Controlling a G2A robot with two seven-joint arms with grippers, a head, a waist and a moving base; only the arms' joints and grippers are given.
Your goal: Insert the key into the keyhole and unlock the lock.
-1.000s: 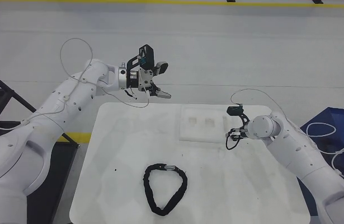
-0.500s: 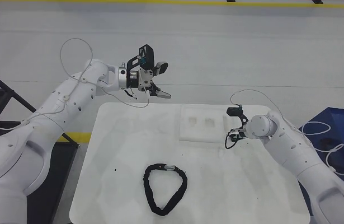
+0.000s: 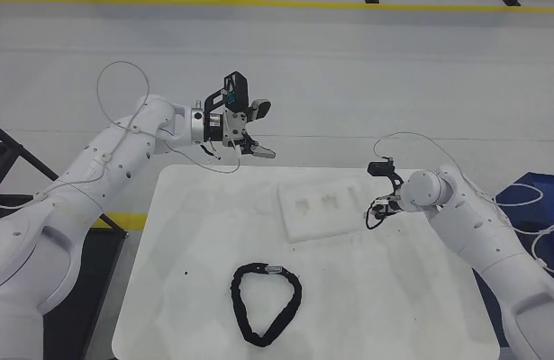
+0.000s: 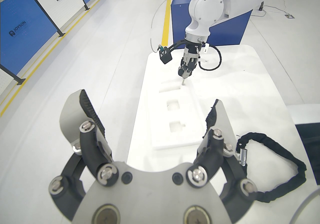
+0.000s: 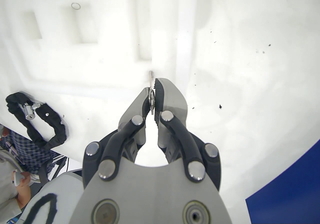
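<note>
Where the bench [image 3: 182, 270] lies nearest me: the lock [image 3: 265, 304], a black sleeved chain closed into a loop, lies flat on the white top.
Lock cylinder [image 3: 273, 269]: silver, at the far side of the loop, toward the tray [image 3: 296, 227]. In my right wrist view its keyhole [image 5: 30, 116] faces the camera.
Lock to key [image 5: 150, 77]: well apart, with the tray's near edge lying between them.
Tray: a white foam slab beyond the lock, set at a slant to the bench edges. Two small square pockets and one long slot are sunk in its top.
Ring [image 5: 76, 6]: small and thin, inside one of the square pockets.
Right fingers [image 5: 166, 95]: clenched on the key, pointing down at the tray's right end.
Key: its head is pinched between my right fingers and its blade sticks out past the tips. It is over the foam, just beside the end of the long slot. Whether the tip touches the foam I cannot tell.
Left fingers [image 4: 88, 110]: released and spread wide, held in the air at the far edge of the bench, left of the tray and well apart from the lock.
</note>
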